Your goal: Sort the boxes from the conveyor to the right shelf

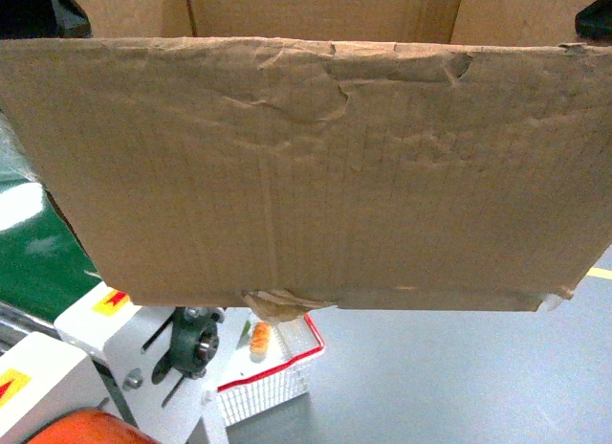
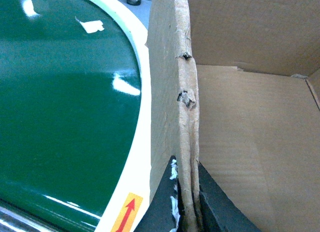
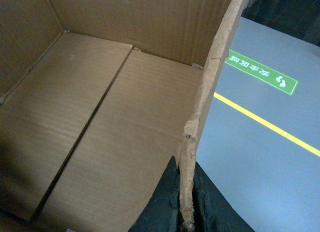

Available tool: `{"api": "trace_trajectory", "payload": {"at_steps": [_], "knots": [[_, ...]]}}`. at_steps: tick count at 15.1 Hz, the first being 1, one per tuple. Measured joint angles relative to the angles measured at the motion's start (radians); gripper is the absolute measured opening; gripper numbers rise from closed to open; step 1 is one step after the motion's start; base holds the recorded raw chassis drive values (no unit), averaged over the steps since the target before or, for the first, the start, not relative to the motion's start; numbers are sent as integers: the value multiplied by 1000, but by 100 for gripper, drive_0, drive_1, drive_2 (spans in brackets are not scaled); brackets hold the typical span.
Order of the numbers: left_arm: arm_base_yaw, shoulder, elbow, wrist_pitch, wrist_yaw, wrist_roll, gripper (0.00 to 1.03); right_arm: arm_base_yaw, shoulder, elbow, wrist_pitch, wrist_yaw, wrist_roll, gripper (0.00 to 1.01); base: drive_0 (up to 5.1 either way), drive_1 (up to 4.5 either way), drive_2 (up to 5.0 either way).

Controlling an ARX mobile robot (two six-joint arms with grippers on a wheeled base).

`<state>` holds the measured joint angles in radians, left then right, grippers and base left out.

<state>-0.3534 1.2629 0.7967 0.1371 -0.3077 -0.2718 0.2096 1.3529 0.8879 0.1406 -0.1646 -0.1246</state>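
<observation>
The carton [image 1: 306, 166] fills nearly all of my head view, its broad creased wall facing me, the top edge ragged and a crumpled tape scrap [image 1: 277, 302] hanging at the bottom seam. It is off the belt, held up between my two arms. My left gripper [image 2: 187, 202] is clamped on the carton's left wall, one finger outside and one inside, the torn edge pinched between them. My right gripper [image 3: 185, 202] is closed the same way on the right wall. From the right wrist I look down into the box: bare flaps meeting at a middle seam.

To the left, just beside the carton's left wall, lies the conveyor [image 2: 65, 107], glossy dark green with light glare, bounded by a pale curved rim [image 2: 142, 142] that carries a yellow label with a red arrow [image 2: 127, 212]. Below the carton, near me, stands the white machine housing [image 1: 124, 348] with a dark green bearing block [image 1: 191, 348], and a white wire basket with a red rim [image 1: 273, 367] on the grey floor [image 1: 459, 377]. On the right the floor carries a yellow line [image 3: 265, 123] and a green marking [image 3: 260, 72]. The carton blocks everything farther ahead.
</observation>
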Motion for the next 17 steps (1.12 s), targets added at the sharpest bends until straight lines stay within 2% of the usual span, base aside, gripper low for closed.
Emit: {"api": "trace_trajectory", "payload": {"at_steps": [4,10,16,17], "knots": [[2,5,0,-4,2,0,2,1,3,0,-5,0,0,3,-197,-393,197],[1,-1,0,-1,1,4,2,0,0,0,-1,-1,0,3,-137,-137,-137],[1,5,0,5,2,7,2,0,2,0,2,-1,0,3,-130,-536,276],[0,6,0,-3,2,7,2,0,2,0,-2,-1,0,3,-135,-135,-135]]}}
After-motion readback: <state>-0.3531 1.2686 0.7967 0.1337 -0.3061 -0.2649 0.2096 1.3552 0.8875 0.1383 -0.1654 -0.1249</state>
